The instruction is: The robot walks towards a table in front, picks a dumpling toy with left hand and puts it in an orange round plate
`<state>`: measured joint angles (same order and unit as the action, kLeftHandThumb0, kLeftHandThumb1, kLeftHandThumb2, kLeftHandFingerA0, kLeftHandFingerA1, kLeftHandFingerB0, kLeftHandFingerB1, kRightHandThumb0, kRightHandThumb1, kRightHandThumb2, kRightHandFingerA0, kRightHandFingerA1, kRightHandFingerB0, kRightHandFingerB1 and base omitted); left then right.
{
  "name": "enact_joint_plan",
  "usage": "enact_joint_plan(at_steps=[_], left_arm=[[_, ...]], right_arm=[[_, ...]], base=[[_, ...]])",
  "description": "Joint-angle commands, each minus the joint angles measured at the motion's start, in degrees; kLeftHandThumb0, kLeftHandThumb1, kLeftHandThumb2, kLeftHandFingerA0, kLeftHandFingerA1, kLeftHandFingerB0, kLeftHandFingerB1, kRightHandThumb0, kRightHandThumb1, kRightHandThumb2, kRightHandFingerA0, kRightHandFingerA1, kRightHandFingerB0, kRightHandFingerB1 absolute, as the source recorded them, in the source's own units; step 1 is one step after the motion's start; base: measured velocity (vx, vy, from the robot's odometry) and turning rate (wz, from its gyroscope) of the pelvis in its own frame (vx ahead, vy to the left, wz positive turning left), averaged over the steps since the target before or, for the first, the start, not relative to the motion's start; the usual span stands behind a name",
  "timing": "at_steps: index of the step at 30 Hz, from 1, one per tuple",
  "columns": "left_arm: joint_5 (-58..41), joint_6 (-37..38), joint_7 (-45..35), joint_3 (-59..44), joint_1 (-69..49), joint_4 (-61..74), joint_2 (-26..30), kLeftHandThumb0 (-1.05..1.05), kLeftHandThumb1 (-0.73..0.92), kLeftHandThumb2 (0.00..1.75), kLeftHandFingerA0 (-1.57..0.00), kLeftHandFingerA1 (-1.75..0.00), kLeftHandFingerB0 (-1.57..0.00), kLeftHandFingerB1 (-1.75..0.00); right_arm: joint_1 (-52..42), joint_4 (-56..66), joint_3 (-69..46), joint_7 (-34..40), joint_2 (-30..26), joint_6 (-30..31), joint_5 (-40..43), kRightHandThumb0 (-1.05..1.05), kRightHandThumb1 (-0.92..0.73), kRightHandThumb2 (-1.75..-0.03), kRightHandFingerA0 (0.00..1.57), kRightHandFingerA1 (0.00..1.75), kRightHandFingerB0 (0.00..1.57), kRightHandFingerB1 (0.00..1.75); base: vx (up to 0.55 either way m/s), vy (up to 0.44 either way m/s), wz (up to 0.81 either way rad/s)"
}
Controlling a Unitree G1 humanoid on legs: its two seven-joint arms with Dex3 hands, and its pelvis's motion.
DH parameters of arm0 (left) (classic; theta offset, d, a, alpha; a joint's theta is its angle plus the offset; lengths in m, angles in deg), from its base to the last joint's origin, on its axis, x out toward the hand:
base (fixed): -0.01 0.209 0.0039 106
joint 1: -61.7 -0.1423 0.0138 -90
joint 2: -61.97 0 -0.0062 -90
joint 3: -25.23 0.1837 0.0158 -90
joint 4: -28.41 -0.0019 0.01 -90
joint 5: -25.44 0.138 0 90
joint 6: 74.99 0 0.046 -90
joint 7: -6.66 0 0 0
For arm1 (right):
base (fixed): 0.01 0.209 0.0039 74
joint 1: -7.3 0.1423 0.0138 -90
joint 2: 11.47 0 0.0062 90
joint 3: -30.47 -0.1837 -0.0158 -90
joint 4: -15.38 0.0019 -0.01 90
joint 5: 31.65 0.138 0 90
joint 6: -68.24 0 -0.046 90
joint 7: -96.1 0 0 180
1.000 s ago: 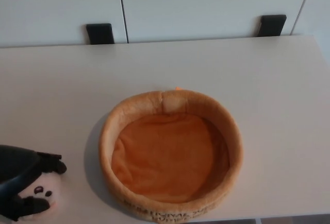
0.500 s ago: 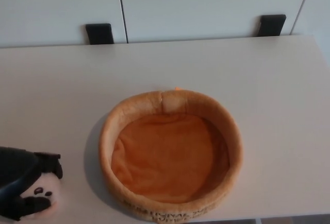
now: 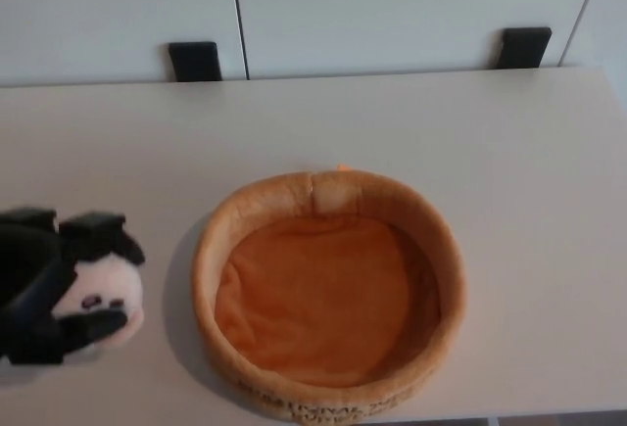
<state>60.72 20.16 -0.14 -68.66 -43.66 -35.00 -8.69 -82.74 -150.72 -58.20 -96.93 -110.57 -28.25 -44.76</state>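
My black left hand [image 3: 44,279] comes in at the left edge, shut on the white dumpling toy [image 3: 106,294]. The toy's small dark face shows between my thumb and fingers. It is held just left of the orange round plate [image 3: 328,387], a soft plush dish with a raised rim, which lies on the white table [image 3: 470,132] in the near middle. The plate's inside is empty. My right hand does not show.
Behind the table runs a white wall with panel seams and part of a printed number at the top left. Two black brackets [image 3: 194,60] [image 3: 521,46] stand at the table's far edge. The table's near edge passes just under the plate.
My left hand has risen with the dumpling toy, from the bottom left corner up to the plate's rim height. The view shifted slightly.
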Motion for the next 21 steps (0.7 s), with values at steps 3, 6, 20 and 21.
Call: enact_joint_plan(at_steps=[3, 6, 20, 21], left_arm=[[-6.3, -1.5, -4.0, -6.2, 4.1, 10.4, -0.8, -0.13, 0.74, 0.63, -0.91, -1.53, -0.88, -0.99], [-6.4, -2.1, -5.2, -7.0, 6.3, 14.1, -1.3, -0.11, 0.68, 0.69, -0.98, -1.46, -0.91, -0.97], [3.6, -6.3, -10.9, 14.8, 21.0, 14.6, -11.6, -0.2, 0.7, 0.6, -1.01, -1.48, -0.95, -0.73], [4.1, -5.8, -10.0, 17.8, 22.9, 10.9, -13.5, -0.18, 0.7, 0.65, -0.98, -1.54, -0.9, -0.91]], right_arm=[[0.1, -0.4, 0.2, 0.3, -1.1, 0.7, -0.1, -0.34, -0.5, -0.84, 0.73, 0.64, 0.53, 0.54], [-0.1, -0.6, 0.1, 0.4, -1.3, 1.0, -0.1, -0.35, -0.5, -0.83, 0.73, 0.63, 0.54, 0.54], [-0.2, -0.2, 0.4, -0.8, -1.2, 0.0, 0.1, -0.33, -0.51, -0.87, 0.69, 0.64, 0.49, 0.55], [-0.1, -0.1, -0.1, -0.7, -1.1, 0.0, 0.5, -0.31, -0.49, -0.85, 0.71, 0.64, 0.5, 0.55]], base=[[0.0, 0.0, 0.0], [0.0, 0.0, 0.0], [0.0, 0.0, 0.0], [0.0, 0.0, 0.0]])
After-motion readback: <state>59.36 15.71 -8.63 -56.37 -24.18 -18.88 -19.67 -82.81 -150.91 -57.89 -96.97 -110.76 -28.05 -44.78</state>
